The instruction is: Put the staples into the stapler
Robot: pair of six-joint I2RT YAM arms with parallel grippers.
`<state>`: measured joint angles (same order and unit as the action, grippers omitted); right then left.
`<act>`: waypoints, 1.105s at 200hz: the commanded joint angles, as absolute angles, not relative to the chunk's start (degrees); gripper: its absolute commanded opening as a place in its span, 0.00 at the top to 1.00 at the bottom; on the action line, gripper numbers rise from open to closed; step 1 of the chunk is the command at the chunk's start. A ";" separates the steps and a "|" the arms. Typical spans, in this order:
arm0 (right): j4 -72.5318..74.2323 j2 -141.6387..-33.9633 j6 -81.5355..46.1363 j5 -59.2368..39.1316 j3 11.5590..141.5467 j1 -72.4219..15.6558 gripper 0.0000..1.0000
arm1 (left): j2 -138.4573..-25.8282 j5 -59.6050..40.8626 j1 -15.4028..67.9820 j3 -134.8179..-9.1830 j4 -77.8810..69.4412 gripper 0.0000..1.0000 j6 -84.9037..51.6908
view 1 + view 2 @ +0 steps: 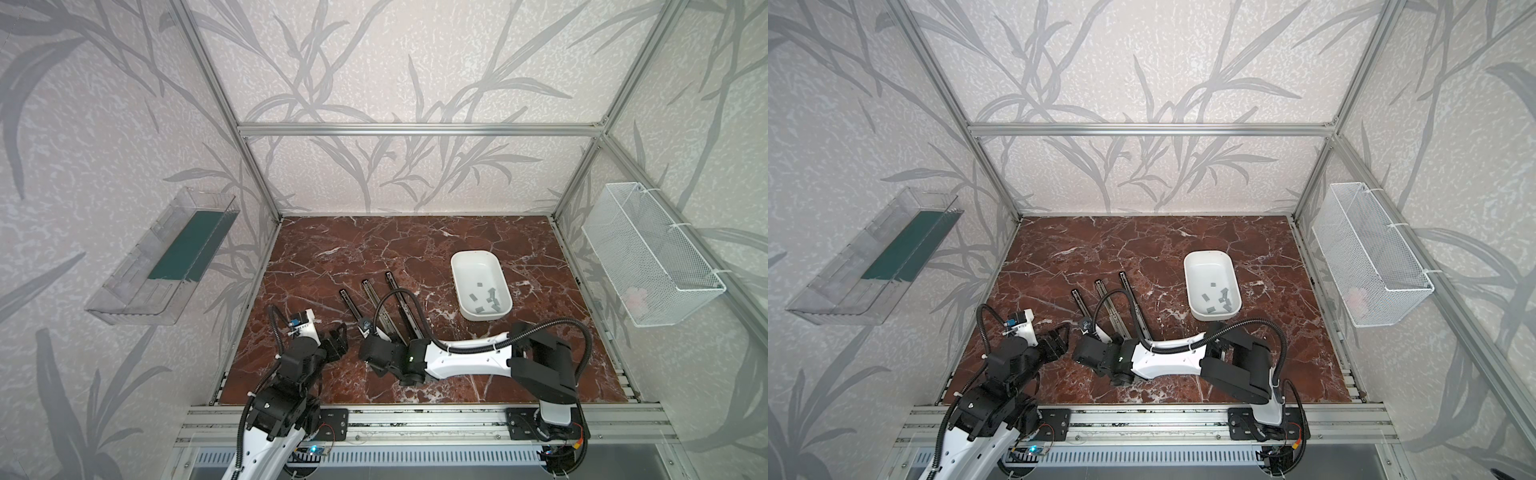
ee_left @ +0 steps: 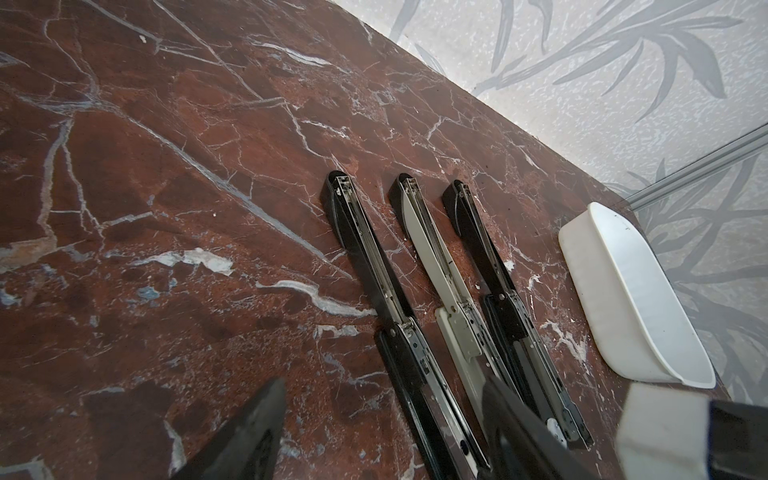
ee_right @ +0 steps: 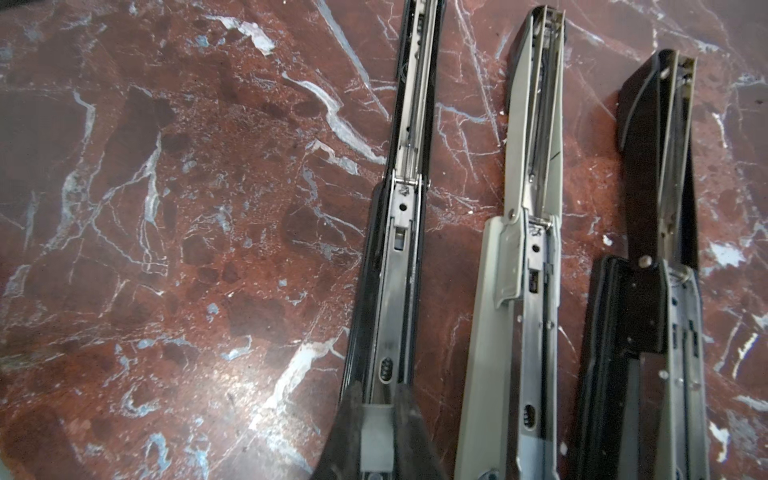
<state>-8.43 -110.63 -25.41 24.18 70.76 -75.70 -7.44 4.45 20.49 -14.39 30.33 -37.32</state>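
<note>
My right gripper (image 3: 376, 417) hangs low over the near end of the leftmost stapler (image 3: 405, 257), its jaws pinched together on what looks to me like a short grey staple strip (image 3: 376, 444). The wrist view is soft there, so I am not sure of that. The strip sits in line with the stapler's open metal channel, right at its near end.

Three staplers lie opened out flat, side by side on the red marble table (image 1: 374, 241), all angled the same way. The middle stapler (image 3: 528, 274) is pale grey. The rightmost stapler (image 3: 658, 299) is black, like the leftmost.

My left gripper (image 1: 337, 337) waits just left of the row with its jaws standing apart and nothing between them. In its wrist view the dark fingertips (image 2: 253, 432) frame the near ends of the leftmost and middle staplers.

The rest of the staples (image 1: 487, 297) lie loose in the near half of a white tray (image 1: 473, 266), which stands on the table to the right of the staplers and apart from them. Both top views show them scattered at odd angles.
</note>
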 commanded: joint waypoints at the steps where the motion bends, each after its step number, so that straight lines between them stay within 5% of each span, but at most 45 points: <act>1: -9.33 -108.72 -24.79 25.91 71.82 -75.54 0.92 | -6.67 5.82 20.13 -13.71 30.56 0.24 -38.15; 221: -7.64 -109.82 -25.75 24.51 70.49 -74.70 0.92 | -5.87 6.06 20.13 -13.61 30.94 0.24 -38.26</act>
<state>-7.97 -109.38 -25.23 24.40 70.76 -74.98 -6.46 4.62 20.49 -14.35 30.35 -37.32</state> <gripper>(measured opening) 0.136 0.761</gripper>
